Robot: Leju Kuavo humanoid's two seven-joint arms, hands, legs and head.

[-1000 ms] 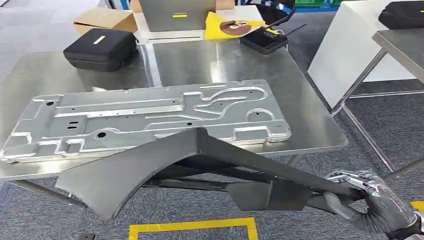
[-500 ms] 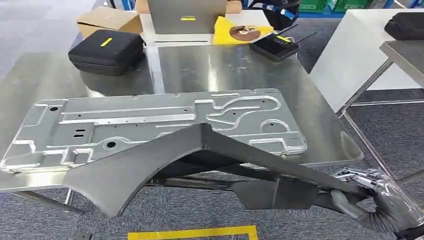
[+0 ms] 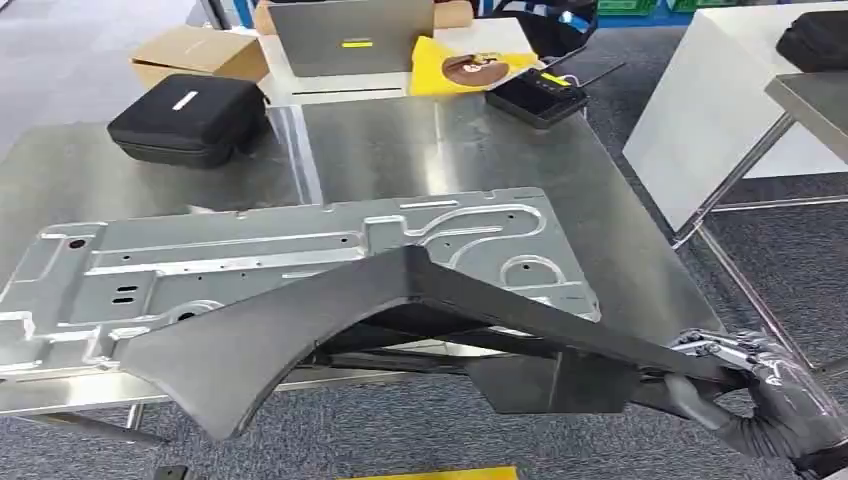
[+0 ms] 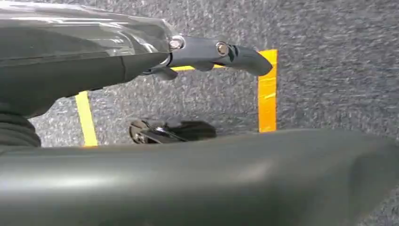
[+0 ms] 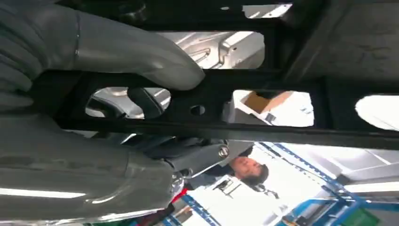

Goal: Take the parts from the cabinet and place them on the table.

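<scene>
Black trim part is hanging over the near edge of the counter, partly above the metal panel; I think its free end is risking to scrape that panel or tip. Right hand is closing its fingers tightly on one end; the left hand is empty over the floor, away from the part.

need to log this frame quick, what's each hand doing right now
Left hand: empty; it hangs over the floor, away from the large dark grey plastic trim panel, no grip visible.
Right hand: holding that panel at its narrow end.
</scene>
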